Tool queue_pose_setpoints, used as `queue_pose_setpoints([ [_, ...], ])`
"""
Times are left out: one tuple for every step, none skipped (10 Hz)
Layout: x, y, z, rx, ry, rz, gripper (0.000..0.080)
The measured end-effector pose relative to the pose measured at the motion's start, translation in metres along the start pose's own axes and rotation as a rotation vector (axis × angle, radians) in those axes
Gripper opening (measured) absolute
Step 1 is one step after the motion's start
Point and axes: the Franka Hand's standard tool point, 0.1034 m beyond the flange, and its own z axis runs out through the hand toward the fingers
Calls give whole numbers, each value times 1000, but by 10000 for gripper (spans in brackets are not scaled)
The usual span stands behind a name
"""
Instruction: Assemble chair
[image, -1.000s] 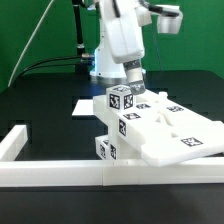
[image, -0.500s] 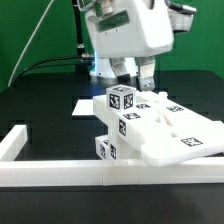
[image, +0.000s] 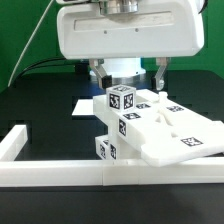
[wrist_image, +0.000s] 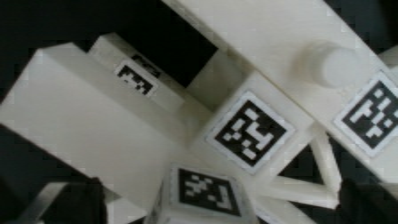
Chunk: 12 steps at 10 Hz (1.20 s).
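The partly built white chair (image: 160, 130) stands at the middle right of the exterior view. It is a stack of tagged blocks (image: 121, 100) joined to a flat panel (image: 185, 140) that slopes toward the exterior view's right. My gripper (image: 128, 76) hangs just above the top tagged block. It is open, and one finger (image: 97, 72) and the other finger (image: 160, 76) stand wide on either side with nothing between them. The wrist view looks down close on the chair's tagged faces (wrist_image: 249, 128) and a round peg (wrist_image: 338, 62).
A long low white border rail (image: 60, 172) runs along the front, and a short arm of it (image: 15, 142) turns back at the exterior view's left. The marker board (image: 85, 105) lies flat behind the chair. The table top is black.
The gripper head has turned in place over the chair, and it now fills the top of the exterior view broadside. Its jaws have stayed open. The chair has not moved.
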Motion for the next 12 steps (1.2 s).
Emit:
queue_pose_setpoints([
  [0,0,0,0,0,-29,649],
  [0,1,0,-3,0,-129,649],
  [0,4,2,-13,1,-275,649],
  [3,7,1,-22,1,-406,649],
  [9,9,-1,-29,8,-544,649],
  [10,11,0,-35,6,-623,649],
  [10,12,1,-44,3,-712,649],
  [12,15,1,-53,-3,-849,649],
  [12,19,2,-50,-5,-881,649],
  [13,22,2,-52,-3,-855,649],
  [13,22,2,-52,-3,-835,620],
  [13,22,2,-52,-3,-827,620],
])
